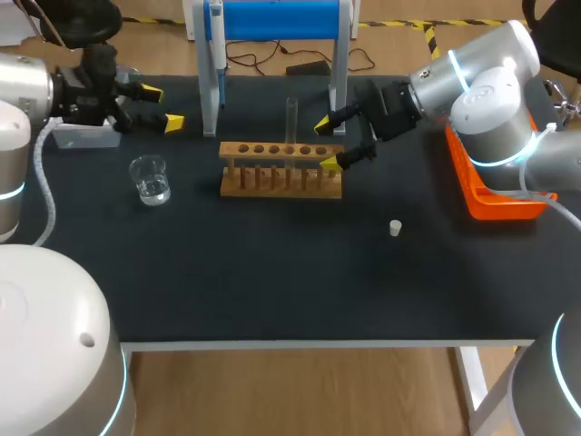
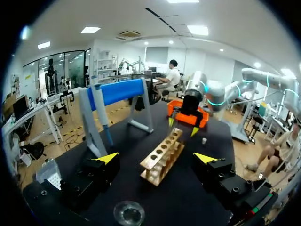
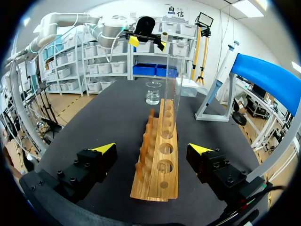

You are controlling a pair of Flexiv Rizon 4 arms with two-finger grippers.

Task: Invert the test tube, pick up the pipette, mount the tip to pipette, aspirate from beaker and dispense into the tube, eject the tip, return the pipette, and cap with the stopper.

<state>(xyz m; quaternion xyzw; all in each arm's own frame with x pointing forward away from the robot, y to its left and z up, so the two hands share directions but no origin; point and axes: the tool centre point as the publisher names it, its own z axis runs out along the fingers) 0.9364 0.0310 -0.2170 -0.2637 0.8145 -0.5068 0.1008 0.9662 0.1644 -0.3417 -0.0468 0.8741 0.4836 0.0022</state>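
From above: the test tube stands upright in the wooden rack in the middle of the counter. The right gripper hangs at the rack's right end, fingers spread wide with nothing in them, the tube just beside it. The left gripper is way off at the far left, also spread and empty, with the beaker near it. The stopper lies on its own, front right of the rack.

Left wrist cam: the left gripper gapes open, beaker under it, rack ahead.

Right wrist cam: the right gripper is open, and the rack's near end sits between its fingers, untouched. The tube stands ahead, partway along the rack, with the beaker beyond. The pipette hangs on its stand off to the side.
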